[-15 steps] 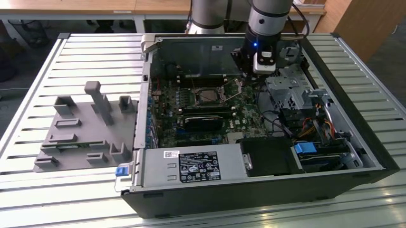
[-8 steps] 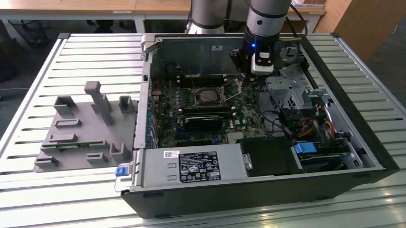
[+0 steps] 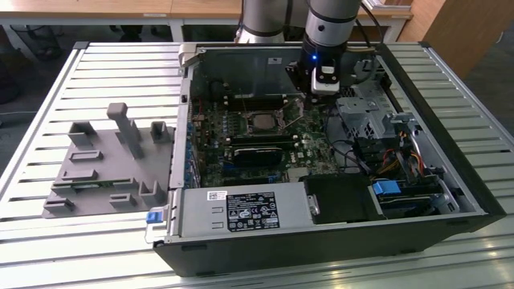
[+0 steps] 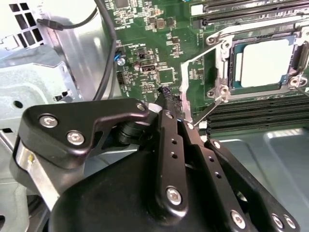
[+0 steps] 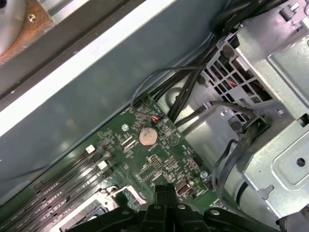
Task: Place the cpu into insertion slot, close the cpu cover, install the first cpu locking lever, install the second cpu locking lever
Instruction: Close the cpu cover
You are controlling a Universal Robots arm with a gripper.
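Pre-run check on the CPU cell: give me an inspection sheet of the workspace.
Surface: slatted metal table, open PC case on it.
Job's things: cpu seated in insertion slot; cpu cover stands open; one locking lever stands raised.
Clutter: grey fixture on the table, at the exterior view's left.
Pincer: shut, tips close beside the raised cpu cover.
Cables: black cable by the drive cage; coloured wires in the case.
Surroundings: wooden desks behind.
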